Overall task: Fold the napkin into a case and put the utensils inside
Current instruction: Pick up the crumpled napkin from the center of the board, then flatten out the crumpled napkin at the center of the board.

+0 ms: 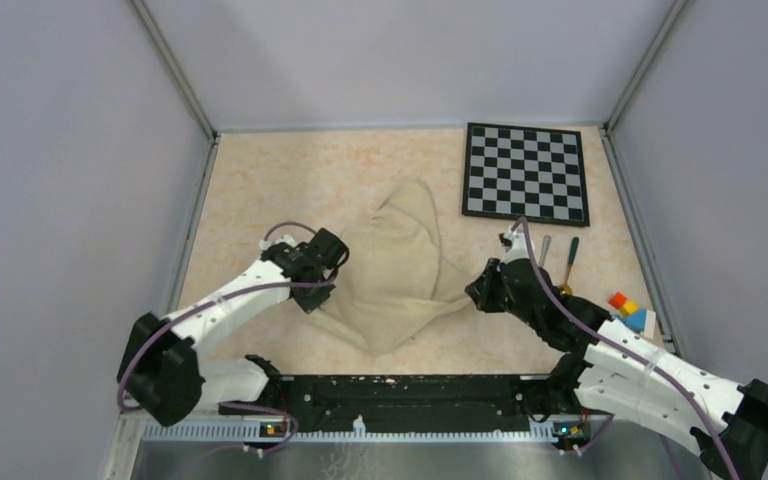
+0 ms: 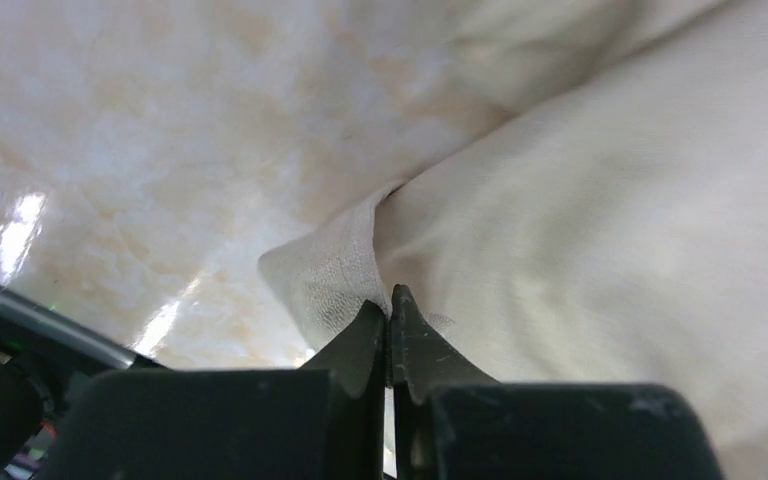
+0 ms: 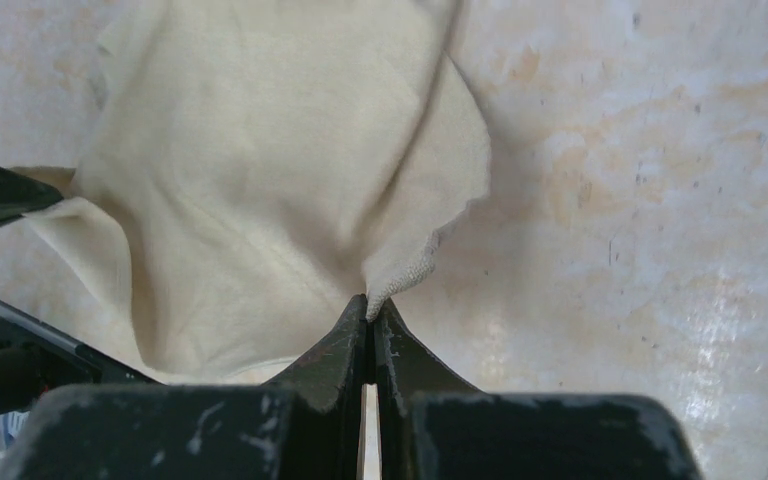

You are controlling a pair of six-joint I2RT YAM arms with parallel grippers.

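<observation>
The beige napkin [image 1: 395,270] lies rumpled in the middle of the table, stretched between both arms. My left gripper [image 1: 332,262] is shut on the napkin's left edge; the left wrist view shows a cloth corner [image 2: 325,280] pinched at the left gripper's [image 2: 388,305] tips. My right gripper [image 1: 477,292] is shut on the napkin's right corner [image 3: 410,265], with the cloth caught between the right gripper's [image 3: 371,310] tips. The silver knife [image 1: 545,247] and the dark-handled spoon [image 1: 570,258] lie on the table just right of my right gripper, partly hidden by the arm.
A black-and-white checkered board [image 1: 526,172] lies at the back right. Small coloured blocks [image 1: 628,308] sit by the right wall next to my right arm. Grey walls close in the table on three sides.
</observation>
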